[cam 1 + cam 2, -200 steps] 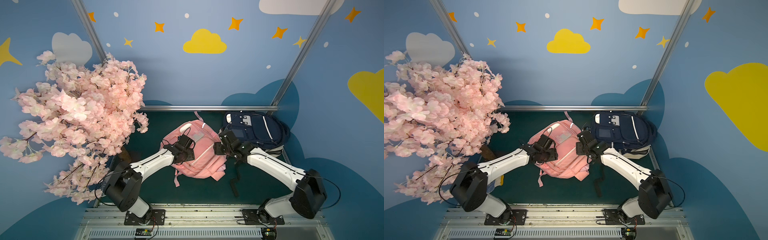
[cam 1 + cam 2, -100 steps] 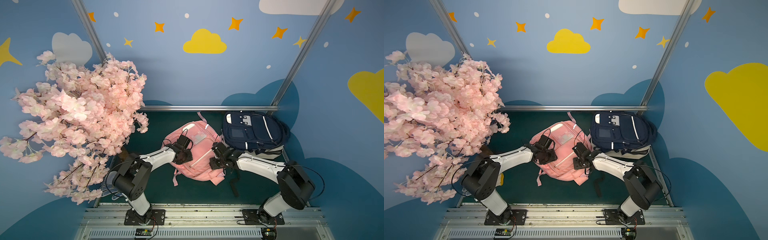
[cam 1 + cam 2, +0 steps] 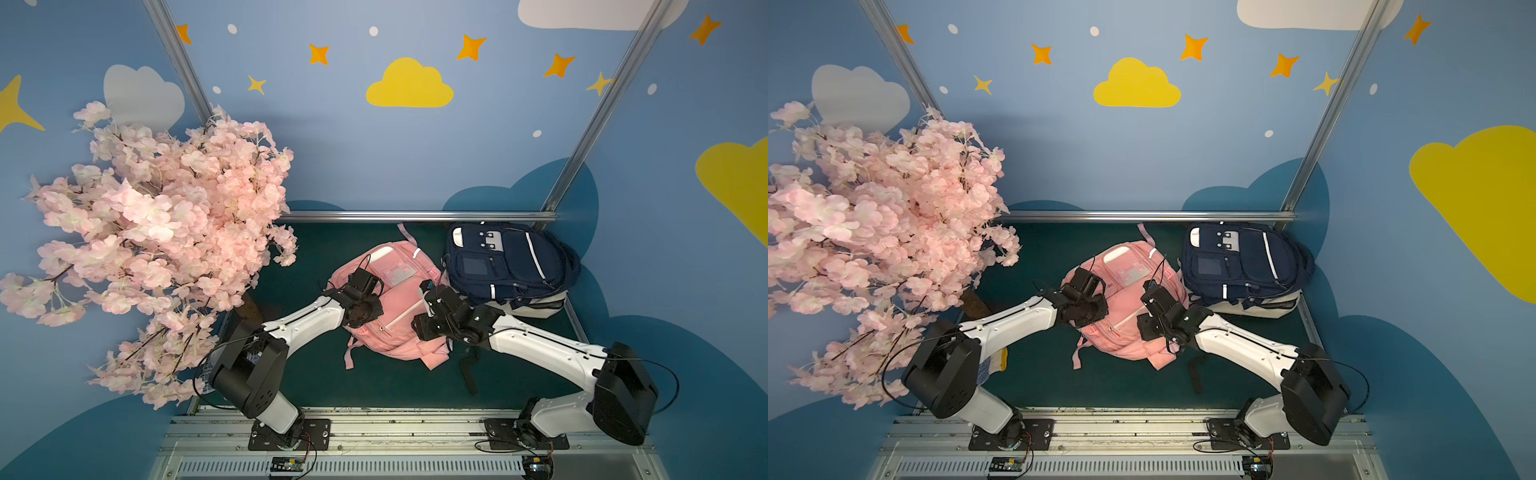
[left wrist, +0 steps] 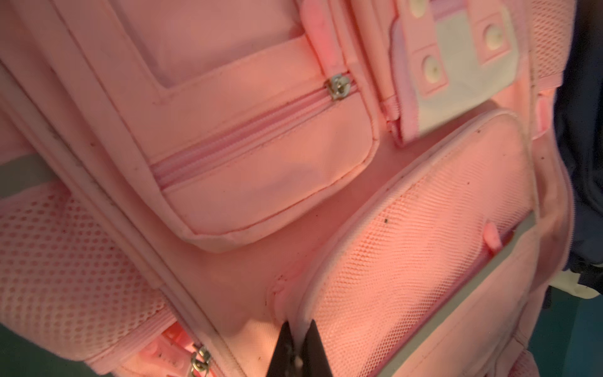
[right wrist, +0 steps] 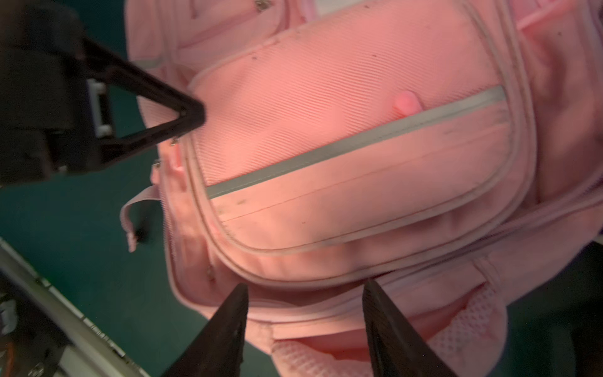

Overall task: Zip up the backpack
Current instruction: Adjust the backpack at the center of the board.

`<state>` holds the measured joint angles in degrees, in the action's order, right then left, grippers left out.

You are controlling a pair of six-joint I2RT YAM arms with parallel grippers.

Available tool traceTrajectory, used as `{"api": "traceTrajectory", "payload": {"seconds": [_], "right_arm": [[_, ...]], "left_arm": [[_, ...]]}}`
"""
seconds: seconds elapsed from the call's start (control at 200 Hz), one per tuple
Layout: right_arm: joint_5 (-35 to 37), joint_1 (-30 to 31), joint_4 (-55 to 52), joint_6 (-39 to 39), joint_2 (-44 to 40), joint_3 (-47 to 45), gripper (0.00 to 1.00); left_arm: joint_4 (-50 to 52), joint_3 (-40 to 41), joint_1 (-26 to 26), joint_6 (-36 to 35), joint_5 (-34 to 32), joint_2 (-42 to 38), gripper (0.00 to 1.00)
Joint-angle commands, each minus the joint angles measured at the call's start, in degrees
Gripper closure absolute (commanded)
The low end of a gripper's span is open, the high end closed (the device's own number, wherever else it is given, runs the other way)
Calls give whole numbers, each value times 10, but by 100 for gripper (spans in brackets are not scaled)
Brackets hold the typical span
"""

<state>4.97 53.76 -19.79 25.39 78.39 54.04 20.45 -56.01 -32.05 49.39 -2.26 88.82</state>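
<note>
A cherry-blossom tree point(image 3: 158, 232) crowds the left of the desk point(image 3: 374, 386) as our two arms work on the pink backpack point(image 3: 397, 343). It lies face up at mid-desk, just beside a navy backpack point(image 3: 507, 266) in the far right corner.

The left hand point(image 4: 295, 346), open a second ago, has now pinched shut on the piped corner of the bag's front pocket point(image 4: 424, 244). A sliver of pink shows between its fingers, and we cannot tell whether a zip pull sits in that pinch. A metal slider point(image 4: 199, 359) lies near the fingers but apart from them.

The right hand point(image 5: 306, 310) has come across from the gap between the two bags. It hangs over the pink bag's lower edge with its fingers moderately apart, holding nothing.

We read the fresh pinch as an anchor. With the bag held at one corner, the free hand can reach a pull and draw it without dragging the whole bag along. The grey zip line point(image 5: 355, 140) across the front pocket looks closed, and we cannot make out which zip is left to close, so the zipping itself appears not yet begun. The pinch takes in little fabric, so we judge that a hard tug could pull it loose.
</note>
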Motion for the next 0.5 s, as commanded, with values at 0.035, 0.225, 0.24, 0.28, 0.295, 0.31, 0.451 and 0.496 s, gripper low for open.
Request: {"api": "traceTrajectory", "payload": {"seconds": [0.035, 0.225, 0.24, 0.28, 0.295, 0.31, 0.451, 0.496], "right_arm": [[-40, 37, 116, -4, -15, -48, 45], [-65, 51, 164, 19, 28, -46, 55], [-65, 52, 167, 20, 33, -45, 56], [-66, 56, 171, 20, 41, -41, 57], [-66, 56, 174, 20, 44, -41, 58], [-66, 57, 175, 21, 47, -40, 59], [-36, 58, 181, 26, 65, -34, 64], [-25, 58, 188, 30, 67, -35, 65]], "left_arm": [[-18, -2, -6, 1, -7, -31, 97], [-21, -7, -11, 7, -2, -52, 97], [-21, -7, -11, 8, -2, -53, 97], [-21, -8, -12, 9, -1, -57, 97], [-21, -9, -12, 9, -2, -58, 97], [-21, -9, -12, 10, -2, -60, 97], [-21, -8, -15, 12, -2, -66, 97], [-21, -7, -17, 15, -2, -67, 97]]}}
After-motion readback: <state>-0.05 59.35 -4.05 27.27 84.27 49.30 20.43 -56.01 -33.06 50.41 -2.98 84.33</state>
